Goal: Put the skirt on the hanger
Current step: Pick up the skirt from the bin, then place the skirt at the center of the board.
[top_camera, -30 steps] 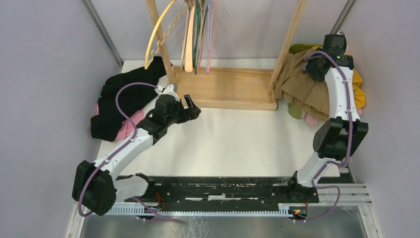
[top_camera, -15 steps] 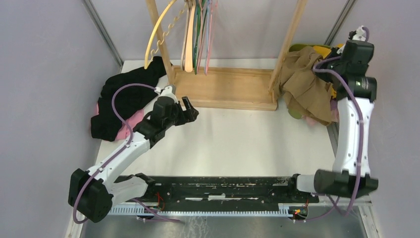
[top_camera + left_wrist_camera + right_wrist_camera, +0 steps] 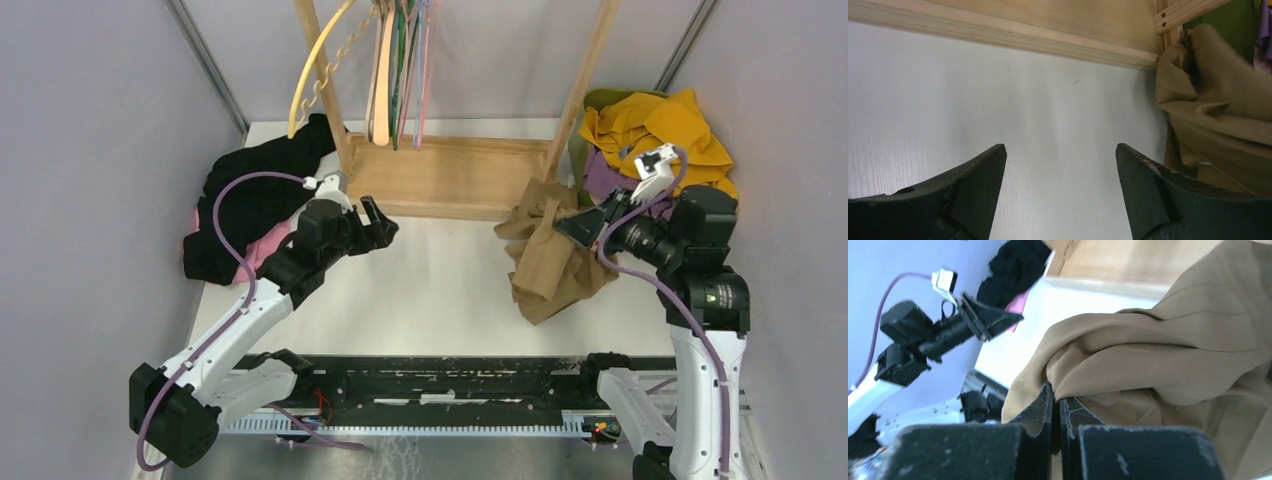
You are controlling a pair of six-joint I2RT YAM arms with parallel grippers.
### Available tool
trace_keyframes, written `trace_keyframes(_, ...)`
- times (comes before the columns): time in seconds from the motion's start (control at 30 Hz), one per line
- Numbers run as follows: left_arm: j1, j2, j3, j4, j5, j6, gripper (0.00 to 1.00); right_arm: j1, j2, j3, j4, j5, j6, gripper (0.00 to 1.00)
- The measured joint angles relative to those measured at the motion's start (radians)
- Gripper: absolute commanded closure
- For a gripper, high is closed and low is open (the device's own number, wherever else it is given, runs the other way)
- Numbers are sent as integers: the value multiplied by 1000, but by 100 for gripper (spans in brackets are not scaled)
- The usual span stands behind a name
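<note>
The skirt (image 3: 545,255) is a crumpled tan cloth hanging down onto the white table right of centre. My right gripper (image 3: 582,228) is shut on its upper fold; the right wrist view shows the fabric (image 3: 1158,340) pinched between the closed fingertips of that gripper (image 3: 1055,392). Several hangers (image 3: 385,70) hang from the wooden rack at the back. My left gripper (image 3: 378,222) stands open over bare table left of centre, empty, as the left wrist view (image 3: 1060,155) confirms. The skirt (image 3: 1213,115) appears at that view's right edge, apart from the fingers.
The rack's wooden base (image 3: 450,175) and two uprights stand at the back. A black and pink clothes pile (image 3: 250,200) lies back left. Yellow, purple and green garments (image 3: 655,125) are heaped in the back right corner. Grey walls close both sides.
My right arm has swung from the back right pile toward the table's middle, dragging the tan skirt off the heap and uncovering the yellow garment. The left arm barely shifted.
</note>
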Motion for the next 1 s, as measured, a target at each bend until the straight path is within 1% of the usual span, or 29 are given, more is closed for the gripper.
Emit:
trace_keyframes(0.1,-3,0,-1,-5,0,0,13,51,-25,-130,53,-47,36,99)
trace_keyframes(0.2,-11,0,-2,-8,6,0,13,145,-19,-277,135,-39,68,99)
trace_keyframes(0.23,-15,0,-2,-10,11,0,13,207,-8,-303,148,-31,71,99)
trace_keyframes(0.33,-31,2,-2,-13,20,0,13,394,84,-359,211,76,72,99)
trace_keyframes(0.4,-37,2,-2,-22,22,0,13,553,196,-362,257,184,67,99)
trace_keyframes(0.53,-45,-1,-2,-56,16,0,11,790,394,-353,333,339,53,97)
trace_keyframes(0.57,-45,-5,-2,-66,12,0,11,840,444,-341,344,367,52,91)
trace_keyframes(0.6,-45,-9,-2,-74,8,0,11,887,496,-327,358,389,51,74)
trace_keyframes(0.63,-45,-17,-2,-85,0,0,11,930,553,-310,374,410,50,60)
trace_keyframes(0.67,-45,-22,-2,-92,-4,0,11,957,588,-300,386,424,52,51)
trace_keyframes(0.7,-45,-28,-2,-98,-8,0,11,986,622,-293,397,434,46,45)
trace_keyframes(0.77,-45,-33,-2,-108,-10,0,11,1017,642,-291,401,457,46,38)
trace_keyframes(0.87,-45,-19,-2,-108,-7,0,11,1020,609,-288,366,518,41,32)
trace_keyframes(0.93,-45,4,-2,-106,1,0,11,1006,560,-269,307,574,29,30)
trace_keyframes(1.0,-49,49,2,-101,19,0,11,978,496,-237,247,628,17,32)
